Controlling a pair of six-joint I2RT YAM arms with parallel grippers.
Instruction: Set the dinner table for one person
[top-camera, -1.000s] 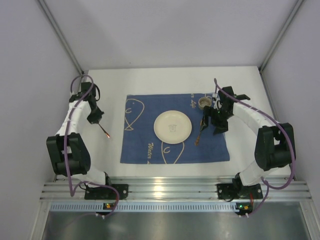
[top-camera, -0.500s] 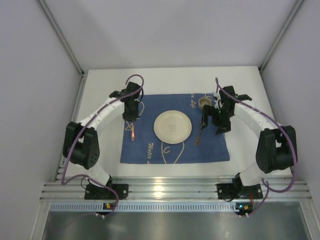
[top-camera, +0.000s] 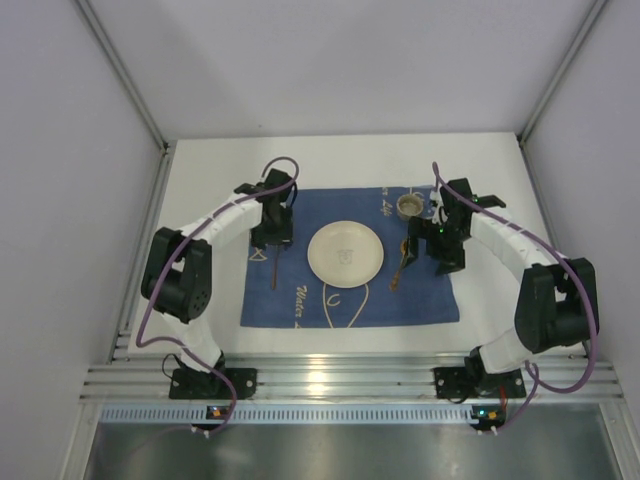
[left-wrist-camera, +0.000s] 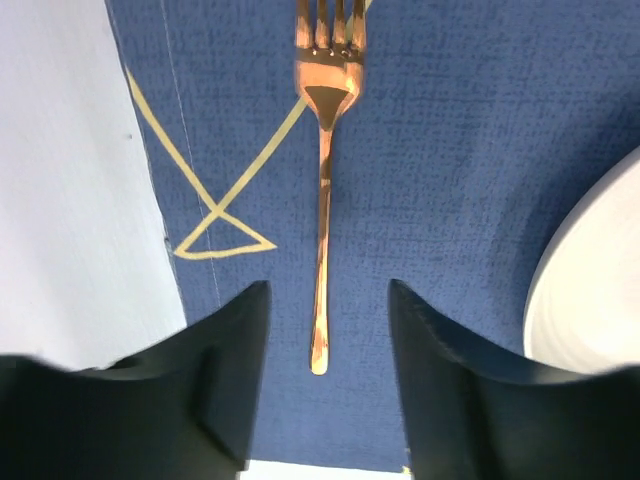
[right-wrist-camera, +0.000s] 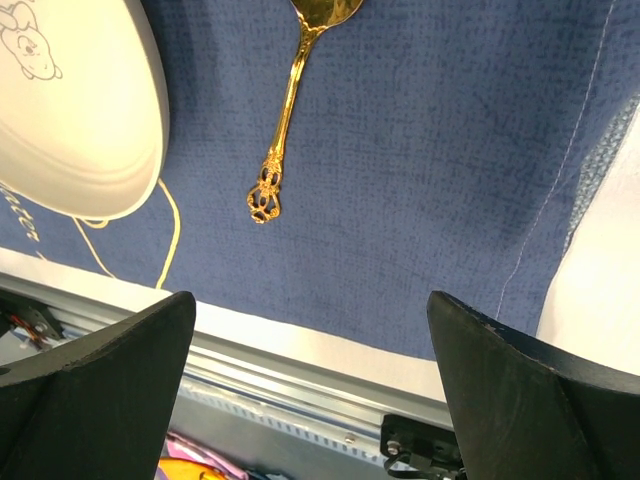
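From the L: the dinner table (top-camera: 350, 160) is the white top under everything, w/ a bare strip showing beside the placemat (top-camera: 300, 300). L gripper (left-wrist-camera: 327, 295) hangs over the mat's L part, fingers spread, nothing pinched. The fork (left-wrist-camera: 322, 200) lies flat on the mat in line w/ the gap, tines pointing away from the wrist. That's the usual spot L of the plate (top-camera: 345, 252), near it but apart. Plate sits mid-mat. R of it the spoon (right-wrist-camera: 287, 110) lies on the cloth, clear of the rim. R gripper (right-wrist-camera: 310, 300) hovers by its handle end, wide open, empty. Cup (top-camera: 410, 206) sits at the mat's far R corner, approx where a drink goes.
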